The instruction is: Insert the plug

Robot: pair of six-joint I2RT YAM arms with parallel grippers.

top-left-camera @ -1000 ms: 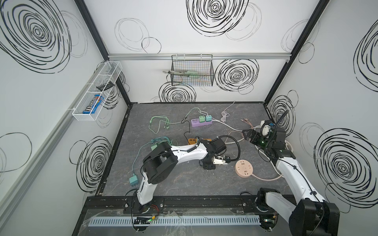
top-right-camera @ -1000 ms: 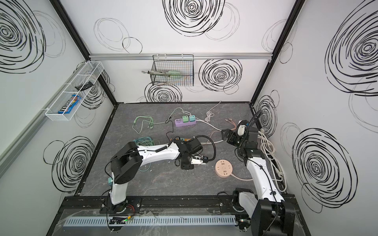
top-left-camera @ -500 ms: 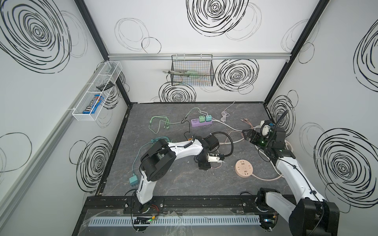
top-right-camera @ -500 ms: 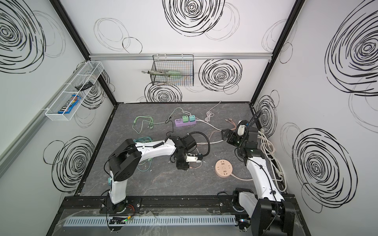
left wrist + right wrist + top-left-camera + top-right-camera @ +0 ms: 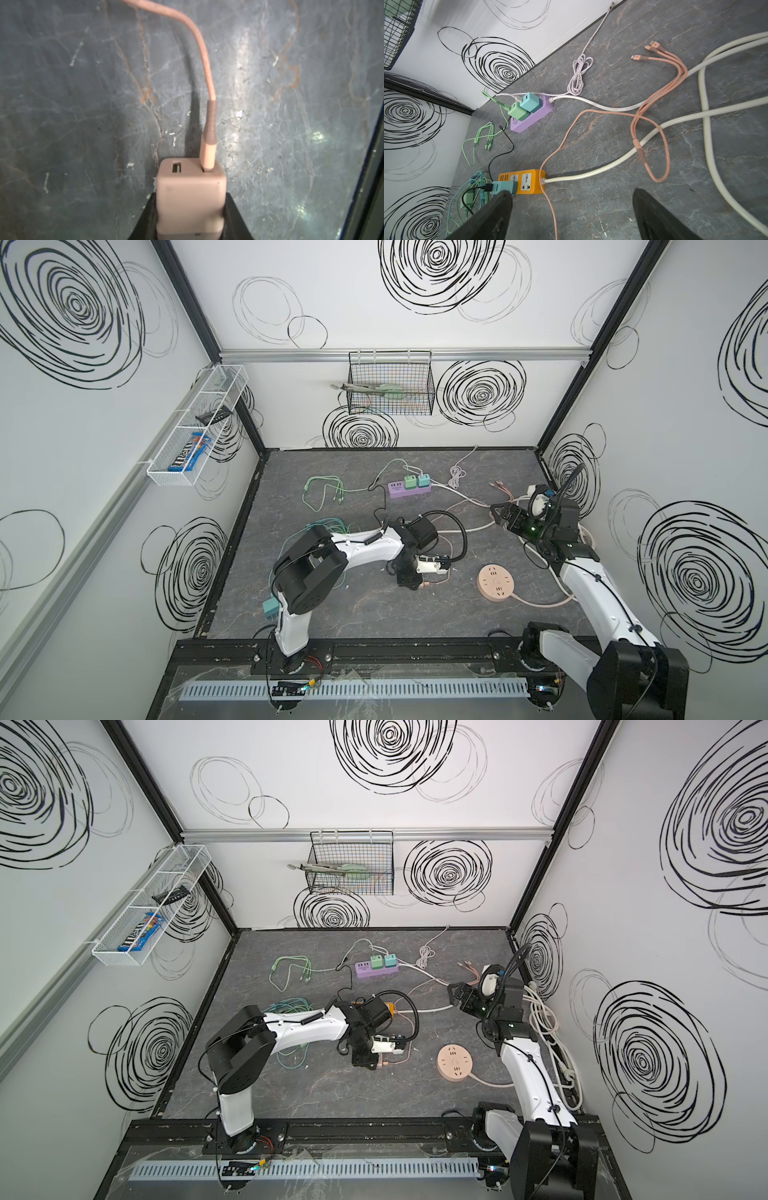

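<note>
Top views: left claw (image 5: 417, 582) down near mid-tabletop (image 5: 374, 614), pinching small pink charger plug (image 5: 425, 584). Round pink socket hub (image 5: 496, 582) off to its right, apart, no contact. Right claw (image 5: 500, 515) parked near right wall, jaws wide, holding nothing. Same layout in both top views. Left wrist: confirms grip, black fingers (image 5: 235, 216) snug on both flanks of plug body. Pink USB lead (image 5: 205, 68) seated in one of two ports, other port empty. Prongs hidden here, so can't tell orientation. Right wrist: looks out between spread jaws at orange power strip (image 5: 527, 181) and purple strip (image 5: 533, 116), pink lead trailing across tabletop near them. Handling guess: light, rigid, smooth plastic cube, likely to twist in grip under push. Best held on flat side faces, low on body, clear of port face and prongs. Leave slack for soft lead, prone to tug. Expect firm push into hub slots; hub probably light enough to slide, maybe worth bracing with right claw.
</note>
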